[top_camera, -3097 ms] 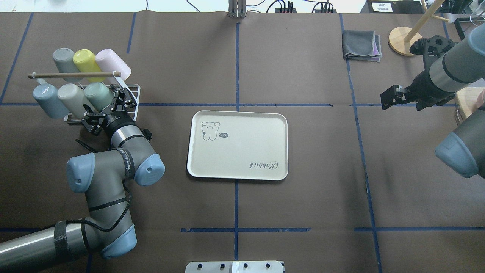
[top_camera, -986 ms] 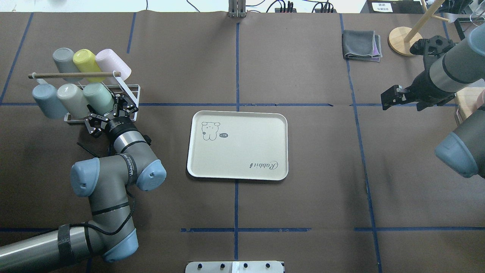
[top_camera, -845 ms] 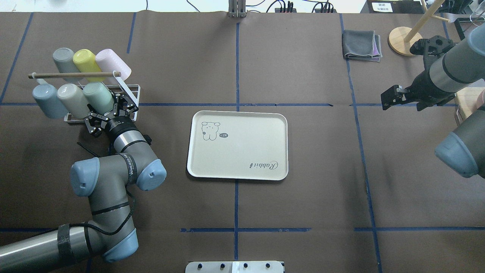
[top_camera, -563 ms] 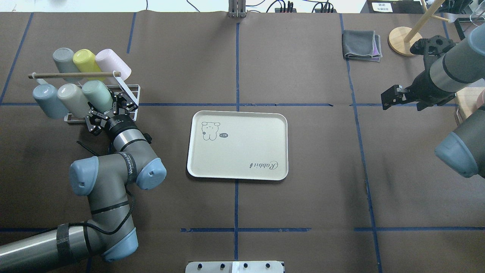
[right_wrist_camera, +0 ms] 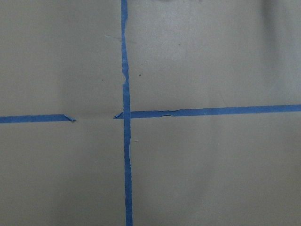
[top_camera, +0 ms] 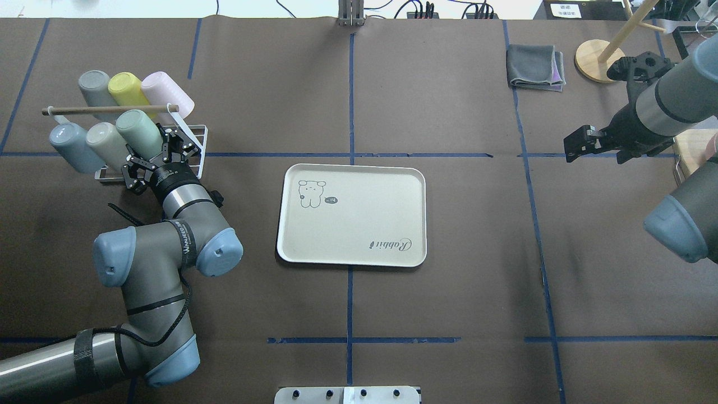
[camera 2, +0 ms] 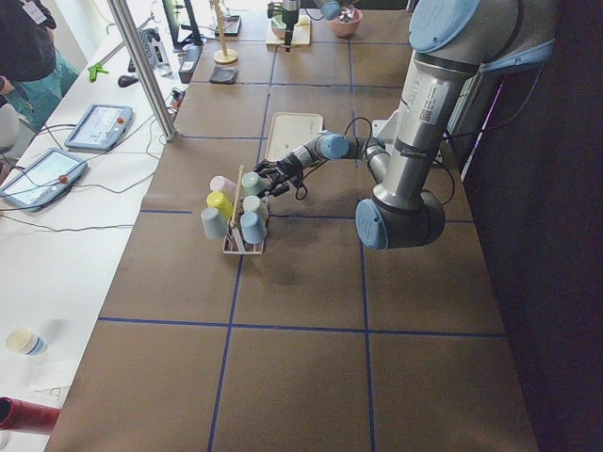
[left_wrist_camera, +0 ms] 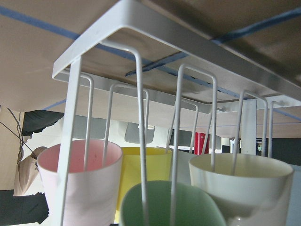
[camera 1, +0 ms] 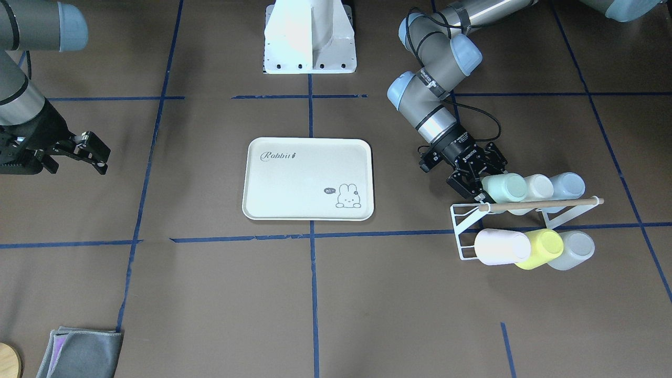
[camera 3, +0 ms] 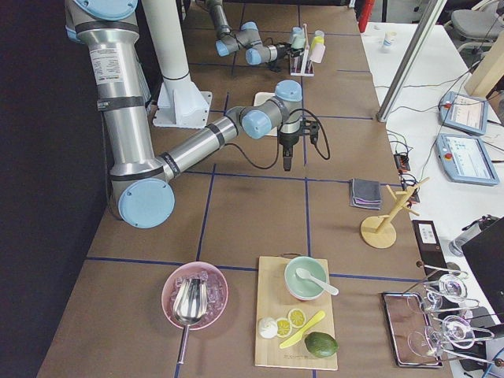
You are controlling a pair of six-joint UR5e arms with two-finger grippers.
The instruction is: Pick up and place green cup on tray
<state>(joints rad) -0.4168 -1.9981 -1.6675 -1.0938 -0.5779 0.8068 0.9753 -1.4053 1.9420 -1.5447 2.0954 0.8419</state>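
The pale mint-green cup lies tilted at the right end of the near row of a white wire rack, base pointing away from the robot. My left gripper is shut on its rim end; it also shows in the front view, with the cup beside it. In the left wrist view the green cup's mouth fills the bottom, with rack wires in front of it. The cream tray with "Rabbit" script lies flat at the table's middle. My right gripper hangs open and empty at the far right.
The rack holds a blue cup and a beige cup next to the green one, and grey, yellow and pink cups behind a wooden bar. A folded grey cloth and a wooden stand base sit at the back right.
My left gripper has closed on the green cup but has barely moved; the cup still sits in the rack beside its two neighbours. The right arm is still.
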